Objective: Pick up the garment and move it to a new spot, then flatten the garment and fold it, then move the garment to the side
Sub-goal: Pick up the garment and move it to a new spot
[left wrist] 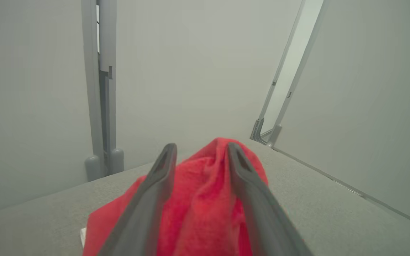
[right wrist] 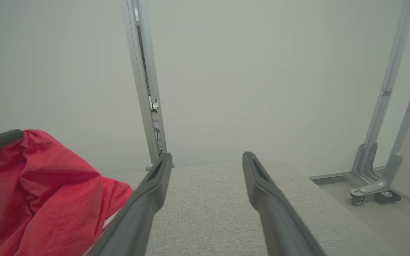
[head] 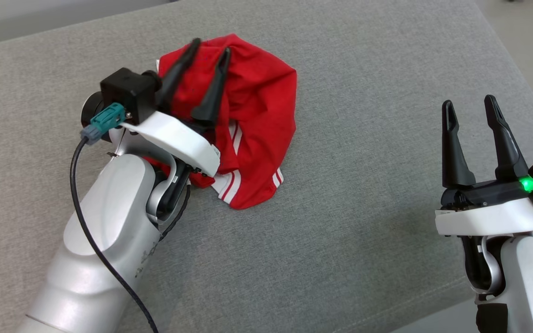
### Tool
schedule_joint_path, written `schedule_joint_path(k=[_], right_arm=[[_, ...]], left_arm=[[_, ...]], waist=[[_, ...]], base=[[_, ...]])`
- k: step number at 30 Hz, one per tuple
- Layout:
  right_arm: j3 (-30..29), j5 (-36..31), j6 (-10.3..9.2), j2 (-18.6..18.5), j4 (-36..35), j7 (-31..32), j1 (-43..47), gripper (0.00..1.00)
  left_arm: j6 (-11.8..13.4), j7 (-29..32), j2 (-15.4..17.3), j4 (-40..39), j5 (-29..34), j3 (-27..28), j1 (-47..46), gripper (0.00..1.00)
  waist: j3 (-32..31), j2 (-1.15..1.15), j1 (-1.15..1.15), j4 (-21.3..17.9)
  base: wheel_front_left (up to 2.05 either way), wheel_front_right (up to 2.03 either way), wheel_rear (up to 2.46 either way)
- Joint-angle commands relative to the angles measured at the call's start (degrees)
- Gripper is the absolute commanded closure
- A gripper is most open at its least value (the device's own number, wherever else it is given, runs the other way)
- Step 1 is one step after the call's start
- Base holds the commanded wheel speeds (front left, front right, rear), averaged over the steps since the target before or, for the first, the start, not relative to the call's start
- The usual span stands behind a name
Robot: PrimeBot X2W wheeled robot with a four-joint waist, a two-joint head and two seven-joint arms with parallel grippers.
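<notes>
The red garment (head: 257, 106), white stripes at one hem, lay in a crumpled heap on the grey upholstered surface (head: 340, 240), left of centre in the head view. The left gripper (head: 211, 46) hung over it with its fingers parted and cloth bulging up between them in the left wrist view. From there I could not tell whether a fold was caught on a finger, but nothing looked pinched. The right gripper (head: 467, 104) stood well apart to the right, jaws wide and empty. If this was the new spot, the relocation looked done. Flattening, folding and the move aside were all left to do.
</notes>
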Motion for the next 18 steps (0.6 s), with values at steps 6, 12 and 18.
schedule_joint_path(k=[6, 12, 18], right_arm=[[0.39, -1.95, -0.02, -0.24, 0.55, -0.09, 0.78, 0.00], [1.16, -3.83, -0.02, -0.25, 1.07, -0.09, 1.59, 0.00], [2.18, -6.92, -0.03, -0.33, 1.61, -0.09, 4.03, 0.00]], left_arm=[[0.26, -4.43, 0.17, 1.73, -0.47, 2.35, -0.55, 0.00], [0.85, -5.76, 1.65, -0.41, 0.29, 5.58, 2.18, 0.00], [1.38, -5.92, 3.70, -5.68, 3.11, 9.50, 9.69, 0.00]], waist=[[-2.91, 0.00, 0.00, 3.89], [-6.14, 0.00, 0.00, 7.60], [-9.70, 0.00, 0.00, 12.62]], base=[[0.00, 0.00, 0.00], [0.00, 0.00, 0.00], [0.00, 0.00, 0.00]])
